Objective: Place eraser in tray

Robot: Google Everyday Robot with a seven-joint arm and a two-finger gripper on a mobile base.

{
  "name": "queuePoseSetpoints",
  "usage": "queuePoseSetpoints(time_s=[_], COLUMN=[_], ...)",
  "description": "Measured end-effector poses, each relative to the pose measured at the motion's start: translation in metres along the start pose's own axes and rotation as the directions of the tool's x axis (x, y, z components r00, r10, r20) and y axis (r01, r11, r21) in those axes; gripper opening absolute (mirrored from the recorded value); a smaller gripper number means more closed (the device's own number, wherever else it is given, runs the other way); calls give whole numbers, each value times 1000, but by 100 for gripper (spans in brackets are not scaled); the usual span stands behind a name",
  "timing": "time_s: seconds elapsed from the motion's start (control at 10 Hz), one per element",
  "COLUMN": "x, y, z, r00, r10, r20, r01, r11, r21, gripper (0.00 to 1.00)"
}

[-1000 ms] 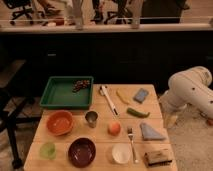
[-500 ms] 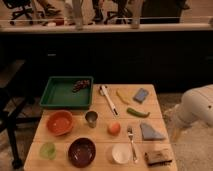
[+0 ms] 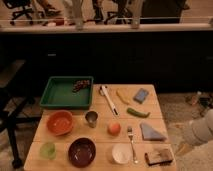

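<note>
The eraser [image 3: 159,156], a tan block with a darker face, lies at the front right corner of the wooden table [image 3: 102,137]. The green tray [image 3: 61,93] sits at the back left corner and holds a small dark clump [image 3: 81,86] in its far right corner. My gripper is in view. It and a white part of my arm [image 3: 200,131] show at the right edge, off the table and to the right of the eraser.
Orange bowl [image 3: 60,122], maroon bowl [image 3: 81,151], white cup [image 3: 121,153], green cup [image 3: 48,150], metal cup [image 3: 91,118], orange fruit [image 3: 114,128], fork [image 3: 131,142], white utensil [image 3: 109,99], banana [image 3: 122,96], blue-grey pad [image 3: 141,95], green vegetable [image 3: 137,112] and grey-blue cloth [image 3: 151,132] crowd the table.
My arm has drawn back rightward and downward, from beside the table's right side until only a part shows at the frame's edge. The objects on the table have not moved.
</note>
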State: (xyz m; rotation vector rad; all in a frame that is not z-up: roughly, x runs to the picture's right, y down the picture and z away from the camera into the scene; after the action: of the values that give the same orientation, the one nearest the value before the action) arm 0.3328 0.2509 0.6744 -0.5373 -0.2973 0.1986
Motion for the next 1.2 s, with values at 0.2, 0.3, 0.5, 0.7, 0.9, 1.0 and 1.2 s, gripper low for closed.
queuePoseSetpoints(time_s=[0.2,0.3,0.5,0.7,0.9,1.0,1.2], x=[1,-1,-6,-12,-11,-10,0], y=[11,15,28,39,46,47,49], z=[18,23,40,58,67,72,82], r00=[998,996,993,992,991,991,991], r10=[18,23,31,23,27,26,26], r20=[63,81,114,127,128,129,129], r01=[-17,-23,-28,-16,-17,-15,-11], r11=[1000,1000,999,998,997,996,993], r21=[-5,-9,-29,-57,-76,-87,-115], gripper=[80,80,80,80,80,80,80])
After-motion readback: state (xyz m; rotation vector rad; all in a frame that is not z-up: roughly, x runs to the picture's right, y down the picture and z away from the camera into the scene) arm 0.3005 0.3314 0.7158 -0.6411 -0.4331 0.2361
